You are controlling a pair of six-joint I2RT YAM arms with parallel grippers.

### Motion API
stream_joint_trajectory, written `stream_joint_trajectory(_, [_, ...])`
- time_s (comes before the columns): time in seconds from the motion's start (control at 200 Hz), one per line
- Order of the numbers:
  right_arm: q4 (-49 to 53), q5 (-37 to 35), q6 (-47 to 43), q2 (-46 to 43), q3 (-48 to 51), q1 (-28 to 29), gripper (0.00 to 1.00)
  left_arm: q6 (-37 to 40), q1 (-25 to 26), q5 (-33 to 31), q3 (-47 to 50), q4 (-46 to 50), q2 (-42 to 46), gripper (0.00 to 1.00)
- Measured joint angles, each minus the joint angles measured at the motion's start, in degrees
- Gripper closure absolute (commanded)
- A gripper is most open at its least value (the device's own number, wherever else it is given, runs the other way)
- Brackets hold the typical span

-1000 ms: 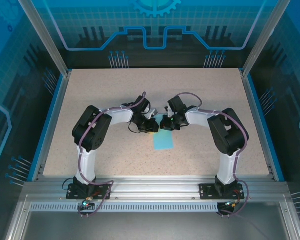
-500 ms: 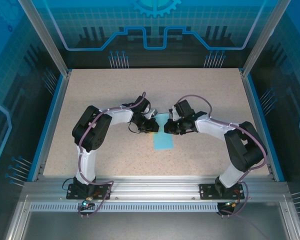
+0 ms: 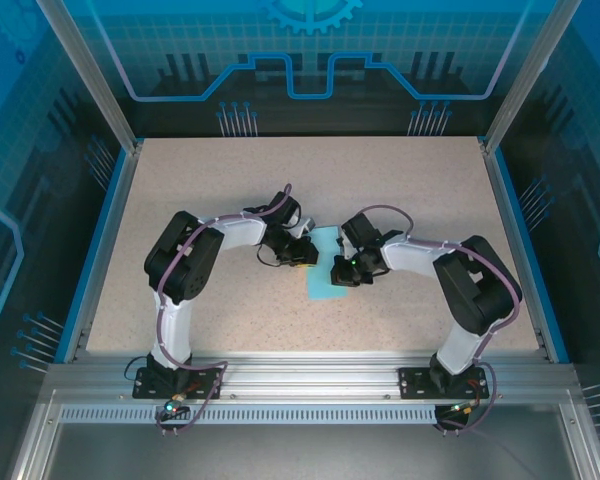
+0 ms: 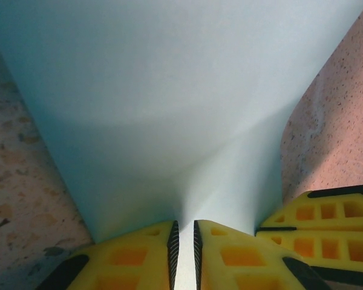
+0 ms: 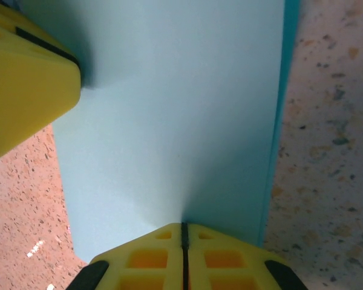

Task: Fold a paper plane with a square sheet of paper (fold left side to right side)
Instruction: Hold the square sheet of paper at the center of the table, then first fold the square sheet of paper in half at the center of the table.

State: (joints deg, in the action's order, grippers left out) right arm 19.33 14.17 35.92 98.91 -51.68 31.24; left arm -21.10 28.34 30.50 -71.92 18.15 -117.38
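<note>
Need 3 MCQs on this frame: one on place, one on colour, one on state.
1. Where does the light-blue sheet of paper lie?
A. between the left hand and the right hand
B. against the far left frame post
C. on the front metal rail

2. What colour are the finger pads?
A. red
B. yellow
C. white

3. How do the right hand's fingers stand?
A. spread wide
B. shut on the paper's edge
C. shut on nothing, well clear of the paper

Key:
1. A, since the top view shows the sheet with a hand at each side.
2. B, since both wrist views show yellow pads.
3. B, since the right wrist view shows the pads meeting where the paper's edge runs in between them.
</note>
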Motion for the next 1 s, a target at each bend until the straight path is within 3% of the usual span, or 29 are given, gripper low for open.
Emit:
stream_joint_trajectory(0.265, [1.79, -1.27, -0.44, 0.57, -1.16, 0.35, 0.92, 0.02, 0.04, 0.15, -0.68, -0.07, 0.11, 0.76])
stream_joint_trajectory(1.0, [3.13, -1.73, -1.53, 1.16, -2.05, 0.39, 0.92, 0.63, -0.07, -0.98, 1.92, -8.83, -0.02, 0.80])
